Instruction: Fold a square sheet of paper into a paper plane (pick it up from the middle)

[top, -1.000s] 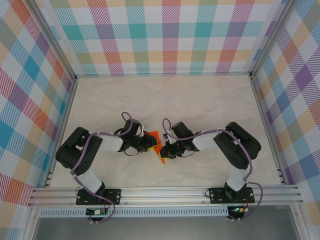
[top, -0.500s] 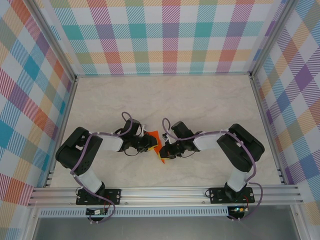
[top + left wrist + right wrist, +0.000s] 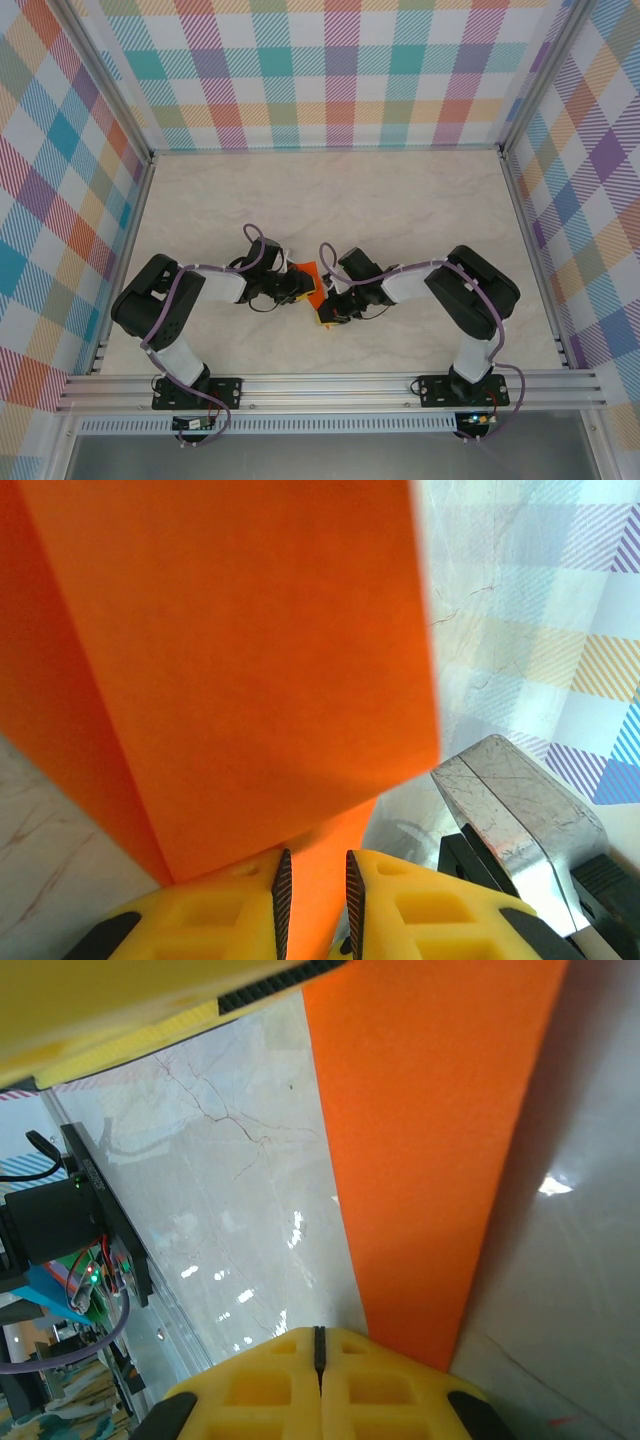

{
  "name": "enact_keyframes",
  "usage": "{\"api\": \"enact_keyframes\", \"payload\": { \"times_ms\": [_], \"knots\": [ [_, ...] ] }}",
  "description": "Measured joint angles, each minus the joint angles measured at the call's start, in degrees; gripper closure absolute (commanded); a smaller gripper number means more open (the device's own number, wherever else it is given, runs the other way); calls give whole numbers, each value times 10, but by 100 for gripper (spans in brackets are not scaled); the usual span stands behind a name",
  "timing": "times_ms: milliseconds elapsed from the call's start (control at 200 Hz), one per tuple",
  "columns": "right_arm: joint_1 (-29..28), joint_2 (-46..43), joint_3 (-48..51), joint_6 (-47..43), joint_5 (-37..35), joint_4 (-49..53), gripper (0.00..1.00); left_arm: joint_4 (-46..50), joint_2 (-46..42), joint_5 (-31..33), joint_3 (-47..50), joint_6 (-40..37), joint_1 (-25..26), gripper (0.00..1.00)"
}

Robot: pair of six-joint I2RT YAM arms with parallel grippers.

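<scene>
The orange paper point(image 3: 309, 272) lies folded on the table between the two grippers, as a strip with a raised flap. In the left wrist view the paper point(image 3: 250, 660) stands up as a broad flap just beyond my left gripper point(image 3: 314, 858), whose pads are a narrow gap apart with orange showing between them. The left gripper point(image 3: 298, 289) sits at the paper's left edge. My right gripper point(image 3: 320, 1332) is shut, pads together, and the near end of the paper strip point(image 3: 430, 1140) runs under its right finger. Seen from above, the right gripper point(image 3: 326, 319) is at the paper's near end.
A grey metal part of the right arm point(image 3: 520, 800) is close beside the left fingers. A yellow finger of the left gripper point(image 3: 150, 1010) crosses the top of the right wrist view. Bare marble table point(image 3: 400, 200) stretches behind both arms, with checked walls around.
The right arm's wrist and elbow have shifted a little to the left, towards the paper. The left arm and the paper have stayed put.
</scene>
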State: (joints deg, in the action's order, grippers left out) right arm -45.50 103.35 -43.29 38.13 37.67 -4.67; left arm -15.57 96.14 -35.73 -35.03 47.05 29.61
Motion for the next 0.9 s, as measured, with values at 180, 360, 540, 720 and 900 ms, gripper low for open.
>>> {"api": "enact_keyframes", "payload": {
  "times_ms": [180, 360, 540, 720, 900],
  "knots": [
    [-8, -18, 0, -7, -22, 19, 96, 0, 0, 0, 0, 0, 0, 76],
    [-20, -45, 6, -16, -47, 43, 97, 0, 0, 0, 0, 0, 0, 76],
    [-24, -43, 12, -17, -57, 50, 98, 0, 0, 0, 0, 0, 0, 76],
    [-24, -70, 12, -17, -84, 69, 97, 4, -3, 2, 0, 0, 0, 76],
    [-24, -109, -10, -14, -130, 74, 98, 6, -4, 4, 0, 0, 0, 76]
  ]
}}
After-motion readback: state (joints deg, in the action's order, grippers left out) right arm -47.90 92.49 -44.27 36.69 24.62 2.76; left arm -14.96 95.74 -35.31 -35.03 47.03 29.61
